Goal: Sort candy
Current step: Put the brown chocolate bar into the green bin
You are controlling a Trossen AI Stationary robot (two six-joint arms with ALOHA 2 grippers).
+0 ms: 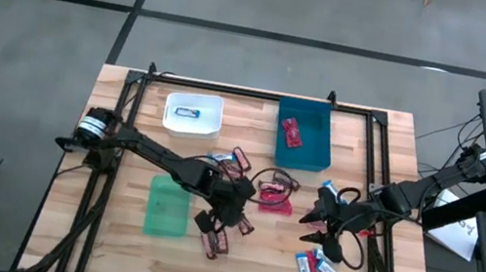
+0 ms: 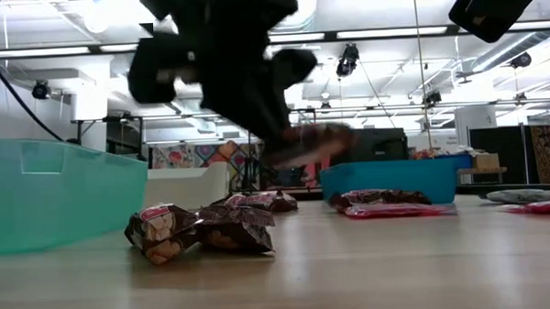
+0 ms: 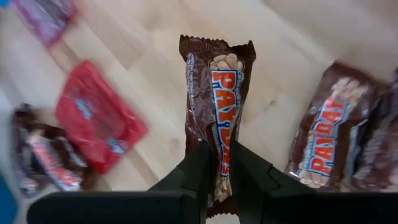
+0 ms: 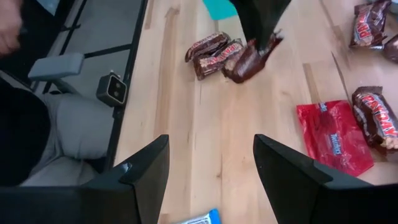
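Pinching a brown PayDay bar (image 3: 219, 106) between its closed fingers, left gripper (image 3: 217, 165) is holding it above table (image 1: 106, 242) center, near green bin (image 1: 167, 207), w/ right gripper (image 4: 211, 171) waiting open to the right.

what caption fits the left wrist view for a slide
Left claw shut on a brown PayDay bar above the wooden table.

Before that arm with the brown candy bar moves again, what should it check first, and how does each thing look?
1. Left gripper shut on the brown bar: ok.
2. Bar lifted off the table: ok, low view shows it in the air.
3. Only one bar in the grip: ok.
4. Green bin close by: ok.
5. Whether brown bars belong in that bin: cannot tell.
6. Right gripper open, apart from the left arm: ok.
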